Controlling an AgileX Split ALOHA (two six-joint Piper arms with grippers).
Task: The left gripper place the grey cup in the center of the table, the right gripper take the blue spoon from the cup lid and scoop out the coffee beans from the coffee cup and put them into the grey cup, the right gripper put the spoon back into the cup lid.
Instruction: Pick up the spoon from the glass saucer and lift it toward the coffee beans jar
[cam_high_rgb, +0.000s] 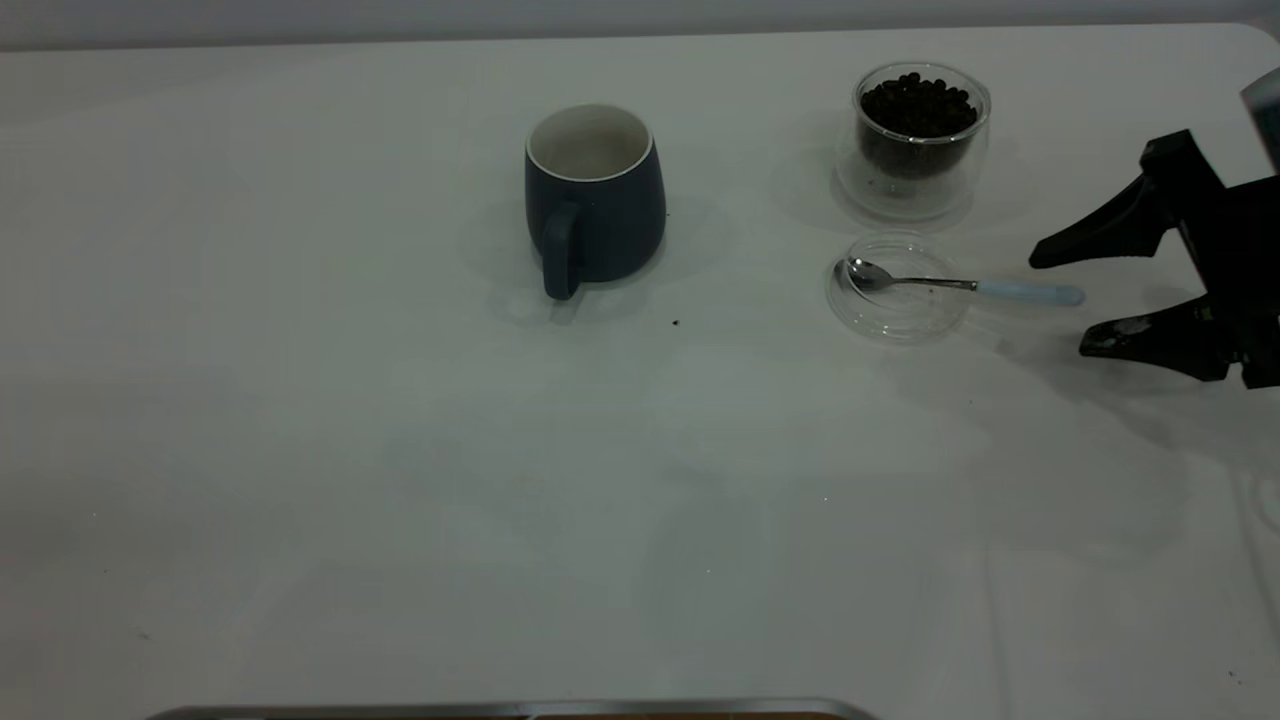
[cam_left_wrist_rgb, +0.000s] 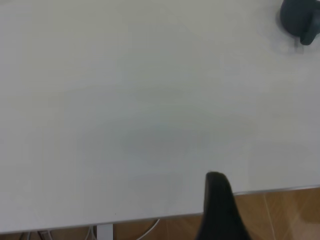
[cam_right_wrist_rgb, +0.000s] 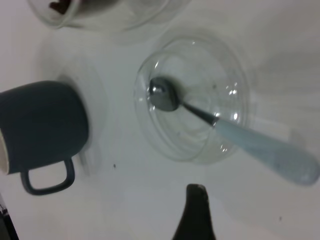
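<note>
Black right pincer (cam_high_rgb: 1070, 300): mine, at the counter's (cam_high_rgb: 300, 450) 3 o'clock edge, fingers spread wide, tips facing 9 o'clock, low over the surface. Blue spoon (cam_high_rgb: 965, 284): just off my tips at 9 o'clock, long axis running 3 to 9, pale handle toward me, bowl resting in the cup lid (cam_high_rgb: 897, 288). Coffee cup (cam_high_rgb: 920, 140): beyond the lid at 12 o'clock, full of coffee beans (cam_high_rgb: 918, 105). Grey cup (cam_high_rgb: 593, 200): upright, mid-counter, farther at 9 o'clock. Left pincer (cam_left_wrist_rgb: 220, 210): parked off the counter's edge; I cannot tell whether it is open.

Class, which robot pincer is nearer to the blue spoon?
Right. The right pincer hovers open just beside the blue spoon's handle end; the left pincer is back at the table's edge, far away.
</note>
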